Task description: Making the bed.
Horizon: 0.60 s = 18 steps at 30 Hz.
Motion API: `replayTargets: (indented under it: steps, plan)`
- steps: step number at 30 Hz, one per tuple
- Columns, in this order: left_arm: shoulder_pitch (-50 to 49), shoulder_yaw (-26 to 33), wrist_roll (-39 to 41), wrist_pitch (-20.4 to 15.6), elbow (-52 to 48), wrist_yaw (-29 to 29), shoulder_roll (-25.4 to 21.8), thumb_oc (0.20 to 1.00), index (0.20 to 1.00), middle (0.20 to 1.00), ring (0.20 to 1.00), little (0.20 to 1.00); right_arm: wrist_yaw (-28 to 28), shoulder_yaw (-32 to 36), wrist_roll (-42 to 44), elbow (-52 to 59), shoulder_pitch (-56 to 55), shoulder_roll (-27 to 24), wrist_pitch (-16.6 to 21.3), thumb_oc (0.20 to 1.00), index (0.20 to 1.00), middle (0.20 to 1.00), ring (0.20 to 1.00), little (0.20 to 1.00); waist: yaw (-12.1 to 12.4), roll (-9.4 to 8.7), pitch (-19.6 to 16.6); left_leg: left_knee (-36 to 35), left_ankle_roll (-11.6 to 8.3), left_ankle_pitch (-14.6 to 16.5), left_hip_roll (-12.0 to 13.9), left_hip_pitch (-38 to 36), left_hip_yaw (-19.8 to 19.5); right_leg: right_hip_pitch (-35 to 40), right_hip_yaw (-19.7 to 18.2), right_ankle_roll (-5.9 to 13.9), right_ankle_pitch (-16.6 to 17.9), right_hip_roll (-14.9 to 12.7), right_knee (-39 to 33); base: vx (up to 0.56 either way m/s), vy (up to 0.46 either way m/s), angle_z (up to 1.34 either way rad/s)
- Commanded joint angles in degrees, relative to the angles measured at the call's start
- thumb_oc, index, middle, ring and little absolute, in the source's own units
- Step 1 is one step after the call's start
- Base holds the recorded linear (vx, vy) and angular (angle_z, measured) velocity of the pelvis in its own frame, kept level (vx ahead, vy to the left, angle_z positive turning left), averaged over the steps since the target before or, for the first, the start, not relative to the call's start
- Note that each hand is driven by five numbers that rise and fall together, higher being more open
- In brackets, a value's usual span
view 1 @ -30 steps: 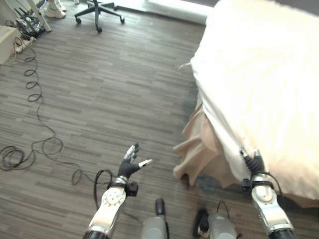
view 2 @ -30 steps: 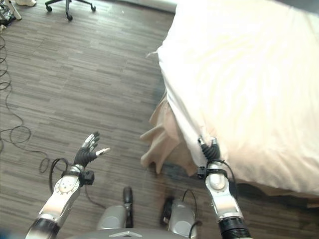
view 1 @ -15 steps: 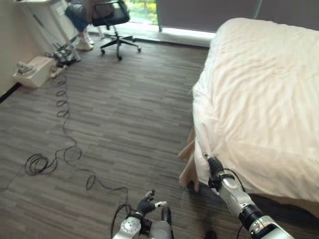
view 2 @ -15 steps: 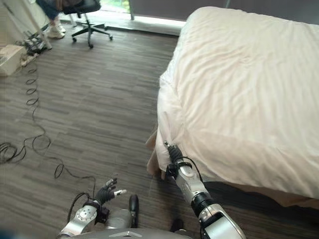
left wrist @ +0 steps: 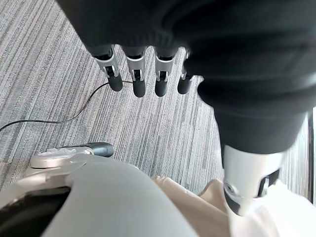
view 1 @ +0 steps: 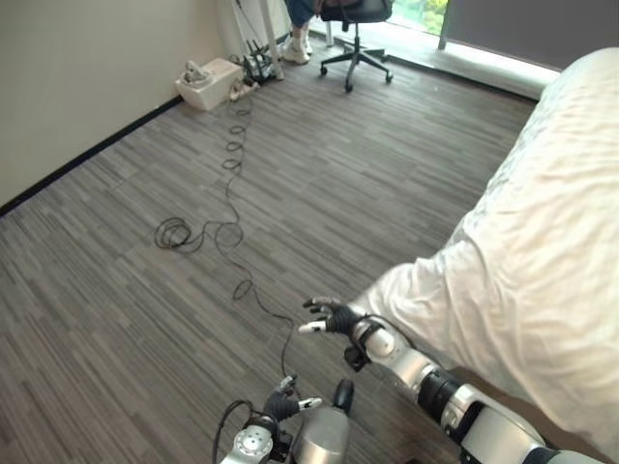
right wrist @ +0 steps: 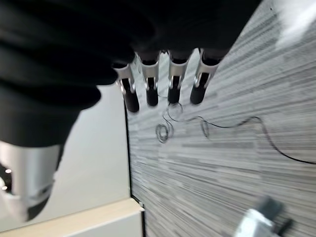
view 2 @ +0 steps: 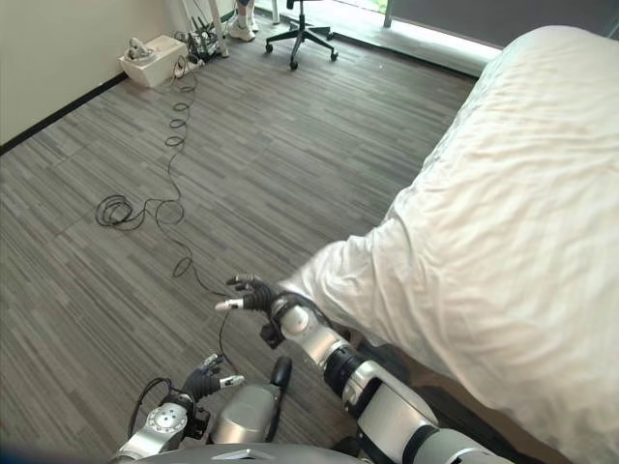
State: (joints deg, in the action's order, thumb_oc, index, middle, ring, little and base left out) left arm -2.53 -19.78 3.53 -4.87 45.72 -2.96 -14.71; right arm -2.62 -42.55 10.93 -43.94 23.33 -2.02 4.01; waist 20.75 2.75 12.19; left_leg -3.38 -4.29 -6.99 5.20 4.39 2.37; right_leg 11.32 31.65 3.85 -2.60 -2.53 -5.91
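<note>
The bed with its white duvet (view 1: 542, 242) lies on the right, and the duvet's near corner (view 1: 416, 290) hangs down toward the floor. My right hand (view 1: 332, 316) reaches out over the wood floor just left of that corner, open with its fingers spread and nothing in it. In the right wrist view its fingers (right wrist: 148, 91) are straight above bare floor. My left hand (view 1: 286, 399) sits low near the view's bottom edge, open and holding nothing. The left wrist view has its straight fingers (left wrist: 138, 79) over the floor, with a fold of beige cloth (left wrist: 197, 207) close by.
A black cable (view 1: 198, 232) coils across the floor on the left. A white box (view 1: 208, 82) stands against the beige wall (view 1: 77, 68). An office chair (view 1: 353, 19) with a person's legs (view 1: 300, 24) beside it is at the back.
The camera has swung left, so the bed now lies at the right. My right hand has left the duvet's edge and stretches open over the floor.
</note>
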Motion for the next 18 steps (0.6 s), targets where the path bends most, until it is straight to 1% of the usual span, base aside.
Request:
replayTargets:
  steps: [1, 4, 5, 6, 8, 9, 10, 12, 13, 14, 15, 17, 18]
  plan:
    - [3.1, -0.8, -3.1, -1.9, 4.0, 1.1, 0.4, 1.000, 1.000, 1.000, 1.000, 1.000, -1.7, 4.0, -1.9, 2.1, -4.9, -4.9, 1.2, 1.000, 1.000, 1.000, 1.000, 1.000, -2.5, -0.08, -0.4, -1.3, -1.71, -6.7, -1.0, 5.5, 2.7, 1.9, -4.8, -1.52, -7.9, 2.7, 1.9, 0.02, -0.005, -0.06]
    - [2.0, 1.3, -2.8, -1.5, 6.0, 1.9, 1.0, 1.000, 1.000, 1.000, 1.000, 1.000, -2.0, 10.4, -2.2, 0.7, -12.3, -10.2, 1.2, 1.000, 1.000, 1.000, 1.000, 1.000, -5.6, -0.10, -0.5, -1.3, -1.46, -6.4, -0.6, 4.8, 3.8, 2.0, -5.6, -1.39, -7.7, 2.4, 1.8, 0.02, -0.002, -0.21]
    - [2.0, 1.3, -2.8, -1.5, 6.0, 1.9, 1.0, 1.000, 1.000, 1.000, 1.000, 1.000, -2.0, 10.4, -2.2, 0.7, -12.3, -10.2, 1.2, 1.000, 1.000, 1.000, 1.000, 1.000, -5.6, -0.10, -0.5, -1.3, -1.46, -6.4, -0.6, 4.8, 3.8, 2.0, -5.6, -1.39, -7.7, 2.4, 1.8, 0.03, 0.012, -0.40]
    - [0.9, 3.1, -1.9, -1.3, 5.9, 2.4, 0.7, 1.000, 1.000, 1.000, 1.000, 1.000, -1.0, 16.9, -1.1, 0.8, -16.6, -13.8, 1.0, 1.000, 1.000, 1.000, 1.000, 1.000, -7.8, 0.03, -0.7, -1.3, -1.19, -5.9, -0.3, 4.2, 4.8, 2.0, -6.3, -1.15, -7.3, 2.1, 1.3, 0.03, 0.012, -0.39]
    - [-0.6, 5.0, 0.6, -1.7, 2.9, 2.6, -0.1, 1.000, 1.000, 1.000, 1.000, 1.000, -0.1, 24.9, 3.0, 3.1, -20.3, -17.0, 1.6, 1.000, 1.000, 1.000, 1.000, 1.000, -9.9, 0.04, -0.6, -1.3, -0.70, -5.4, -0.2, 3.8, 5.8, 1.8, -7.4, -0.75, -6.8, 1.8, 0.9, 0.01, 0.038, -0.37]
    - [-2.5, 7.1, 3.8, -2.8, -5.6, 2.0, -1.9, 1.000, 1.000, 1.000, 1.000, 1.000, 1.6, 32.5, 6.8, 8.9, -23.3, -20.5, 3.5, 1.000, 1.000, 1.000, 1.000, 1.000, -10.8, 0.05, 0.4, -0.4, -1.10, -5.3, -0.5, 4.4, 3.7, 0.8, -9.5, -0.43, -6.0, 1.3, 0.9, -0.03, 0.048, -0.63]
    - [-2.6, 7.1, 3.8, -2.8, -5.7, 2.0, -1.9, 1.000, 1.000, 1.000, 1.000, 1.000, 1.6, 32.5, 6.8, 9.0, -23.3, -20.5, 3.5, 1.000, 1.000, 1.000, 1.000, 1.000, -10.7, 0.05, 0.4, -0.4, -1.10, -5.3, -0.5, 4.4, 3.7, 0.8, -9.5, -0.43, -6.0, 1.3, 0.9, -0.08, 0.047, -0.96]
    - [-2.2, 9.0, 8.2, -3.7, -11.5, 1.1, -2.7, 1.000, 1.000, 1.000, 1.000, 1.000, 3.9, 38.5, 9.3, 13.6, -24.0, -22.2, 5.6, 1.000, 1.000, 1.000, 1.000, 1.000, -11.2, -0.43, 2.3, 1.9, -2.63, -4.4, -1.3, 7.1, -2.3, -1.5, -11.0, -0.07, -4.7, 0.3, 1.4, -0.13, 0.003, -0.83]
    - [-1.5, 9.7, 10.4, -4.8, -15.9, -0.1, -3.2, 1.000, 1.000, 1.000, 1.000, 1.000, 5.9, 41.3, 11.2, 15.3, -23.3, -22.5, 7.3, 1.000, 1.000, 1.000, 1.000, 1.000, -11.7, -0.93, 3.4, 2.5, -2.79, -2.9, -1.1, 8.0, -7.1, -2.9, -12.3, 0.49, -3.9, -0.3, 1.5, -0.12, -0.017, -0.47]
    - [-1.5, 9.7, 10.4, -4.8, -16.0, -0.1, -3.2, 1.000, 1.000, 1.000, 1.000, 1.000, 5.9, 41.3, 11.2, 15.3, -23.3, -22.6, 7.3, 1.000, 1.000, 1.000, 1.000, 1.000, -11.7, -0.86, 3.3, 2.5, -2.76, -3.0, -1.1, 8.2, -7.2, -3.1, -12.2, 0.51, -3.7, -0.2, 1.5, -0.07, -0.027, -0.39]
    - [-1.3, 9.9, 11.7, -5.1, -18.8, -0.2, -3.3, 1.000, 1.000, 1.000, 1.000, 1.000, 6.8, 42.4, 11.6, 16.4, -22.5, -23.0, 7.7, 1.000, 1.000, 1.000, 1.000, 1.000, -11.9, -0.89, 3.3, 2.1, -2.52, -2.7, -0.9, 8.1, -8.3, -3.0, -13.0, 0.76, -3.7, 0.0, 1.3, 0.03, -0.004, -0.47]
    - [-1.6, 9.6, 14.7, -5.7, -23.7, 0.7, -3.1, 1.000, 1.000, 1.000, 1.000, 1.000, 8.3, 44.7, 12.0, 18.2, -21.4, -23.5, 8.8, 1.000, 1.000, 1.000, 1.000, 1.000, -12.7, -0.76, 3.1, 0.4, -2.44, -2.7, 0.1, 6.9, -5.9, -2.8, -13.4, 0.83, -4.2, 0.3, 1.2, 0.06, 0.034, -0.33]
    - [-1.5, 9.3, 17.8, -6.0, -26.9, 1.8, -2.7, 1.000, 1.000, 1.000, 1.000, 1.000, 8.9, 44.9, 12.9, 19.3, -20.3, -23.6, 9.2, 1.000, 1.000, 1.000, 1.000, 1.000, -12.9, -0.74, 2.9, -0.3, -2.37, -2.8, 0.4, 6.5, -4.5, -2.8, -13.6, 0.81, -4.3, 0.3, 1.1, 0.08, 0.069, 0.03]
